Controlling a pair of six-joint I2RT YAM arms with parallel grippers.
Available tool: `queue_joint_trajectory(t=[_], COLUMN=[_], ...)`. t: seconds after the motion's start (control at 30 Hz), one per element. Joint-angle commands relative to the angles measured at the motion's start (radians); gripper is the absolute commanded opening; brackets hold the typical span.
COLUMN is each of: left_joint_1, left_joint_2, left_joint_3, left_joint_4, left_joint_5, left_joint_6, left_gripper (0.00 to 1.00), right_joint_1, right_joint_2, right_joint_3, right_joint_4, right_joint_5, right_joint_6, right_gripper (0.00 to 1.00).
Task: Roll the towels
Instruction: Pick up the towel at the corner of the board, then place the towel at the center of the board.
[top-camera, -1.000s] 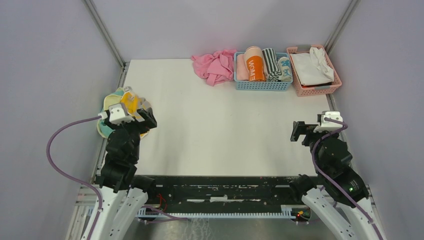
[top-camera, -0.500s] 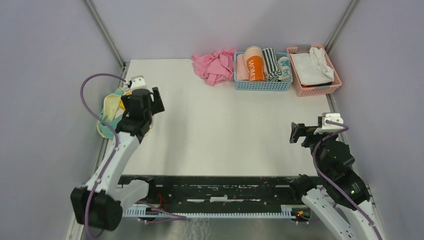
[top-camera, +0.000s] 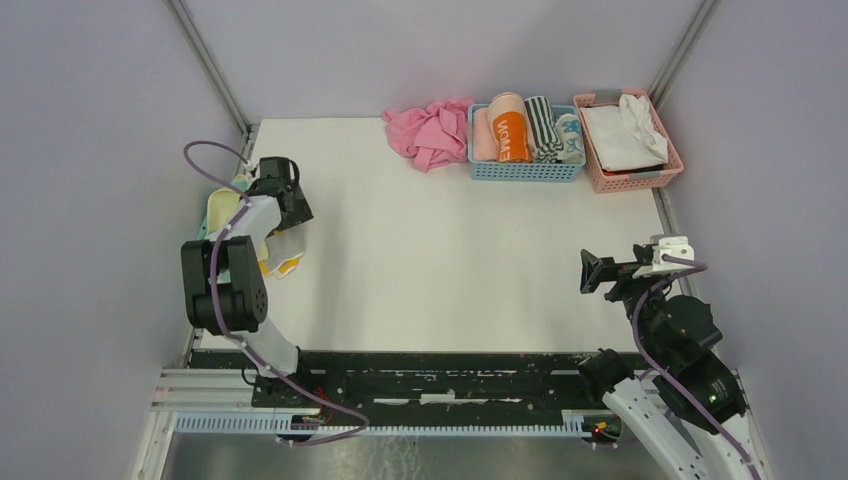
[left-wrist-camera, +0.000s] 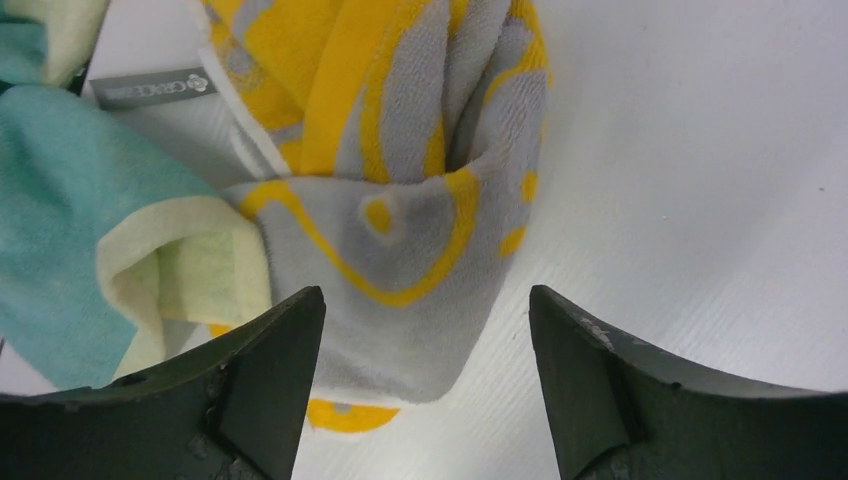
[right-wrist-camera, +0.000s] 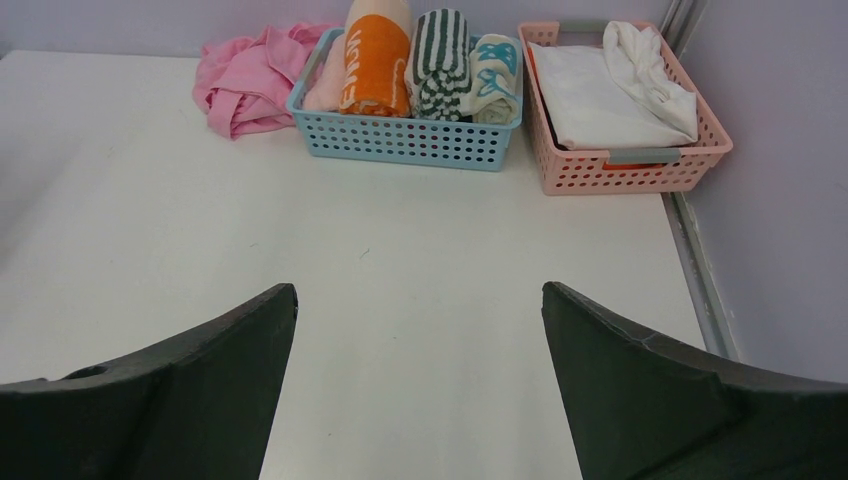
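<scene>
Towels (top-camera: 218, 212) lie bunched at the table's (top-camera: 450, 260) nine o'clock edge, the grey towel (left-wrist-camera: 420, 250) with yellow marks touching the pale yellow towel (left-wrist-camera: 190, 270). My left gripper (left-wrist-camera: 425, 340) is spread wide over the grey one, grasping nothing. My right gripper (right-wrist-camera: 418, 300), at four o'clock, is released too.

We find the flat white bench (top-camera: 450, 240) bare across the centre and lower frame, so there is room to pass there. Along the top edge, a crumpled pink cloth (top-camera: 432, 130), a blue plastic mesh basket (top-camera: 525, 172) and a pink plastic mesh basket (top-camera: 640, 180) stand side by side. At the left edge, a heaped grey-and-yellow terry towel (left-wrist-camera: 420, 250) and a pale yellow and teal terry towel (left-wrist-camera: 60, 210) lie beneath the left end effector (left-wrist-camera: 422, 330), its jaws spread wide.
</scene>
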Motion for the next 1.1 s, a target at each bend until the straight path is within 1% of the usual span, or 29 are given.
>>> queue_joint_trajectory(t=[0.0, 0.07, 0.13, 0.17, 0.2, 0.27, 0.37, 0.47, 0.6, 0.7, 0.77, 0.83, 0.87, 0.97, 1.07], left_joint_1=[0.006, 0.006, 0.005, 0.0, -0.01, -0.05, -0.128, -0.253, -0.405, -0.485, -0.518, -0.532, -0.534, -0.535, -0.541], left_joint_2=[0.121, 0.17, 0.2, 0.199, 0.184, 0.128, 0.014, -0.082, -0.15, -0.19, -0.215, -0.235, -0.243, -0.262, -0.299], left_joint_3=[0.095, 0.119, 0.141, 0.146, 0.145, 0.143, 0.167, 0.207, 0.292, 0.333, 0.327, 0.29, 0.246, 0.155, 0.069], left_joint_4=[0.016, 0.01, -0.004, -0.013, -0.017, -0.021, -0.05, -0.065, -0.094, -0.108, -0.109, -0.104, -0.095, -0.071, -0.024], left_joint_5=[0.013, 0.02, 0.066, 0.094, 0.117, 0.144, 0.224, 0.286, 0.371, 0.405, 0.418, 0.412, 0.396, 0.351, 0.352], left_joint_6=[-0.003, 0.011, 0.021, 0.025, 0.029, 0.041, 0.038, 0.017, -0.007, -0.005, 0.002, 0.013, 0.015, 0.012, -0.008], left_gripper=[0.77, 0.65, 0.45, 0.36, 0.3, 0.24, 0.2, 0.2, 0.19, 0.2, 0.22, 0.26, 0.29, 0.41, 0.52], right_joint_1=[-0.002, -0.001, -0.002, -0.003, -0.002, -0.002, -0.001, -0.001, -0.002, -0.001, -0.002, -0.002, -0.002, -0.002, -0.002], right_joint_2=[-0.025, -0.031, -0.033, -0.033, -0.033, -0.033, -0.032, -0.031, -0.027, -0.027, -0.026, -0.018, -0.008, 0.048, 0.122], right_joint_3=[-0.007, -0.008, -0.009, -0.009, -0.009, -0.009, -0.01, -0.009, -0.007, -0.003, 0.0, 0.005, 0.01, 0.031, 0.058], right_joint_4=[0.04, 0.04, 0.04, 0.04, 0.04, 0.04, 0.041, 0.044, 0.038, 0.037, 0.038, 0.039, 0.039, 0.029, 0.007], right_joint_5=[-0.018, -0.019, -0.019, -0.018, -0.018, -0.017, -0.018, -0.024, -0.022, -0.023, -0.035, -0.054, -0.065, -0.096, -0.146], right_joint_6=[-0.001, -0.002, -0.001, -0.002, -0.003, -0.003, -0.003, -0.004, -0.004, -0.002, 0.002, 0.008, 0.011, 0.024, 0.05], right_gripper=[1.0, 1.0, 1.0, 1.0, 1.0, 1.0, 1.0, 1.0, 1.0, 1.0, 1.0, 1.0, 1.0, 1.0, 1.0])
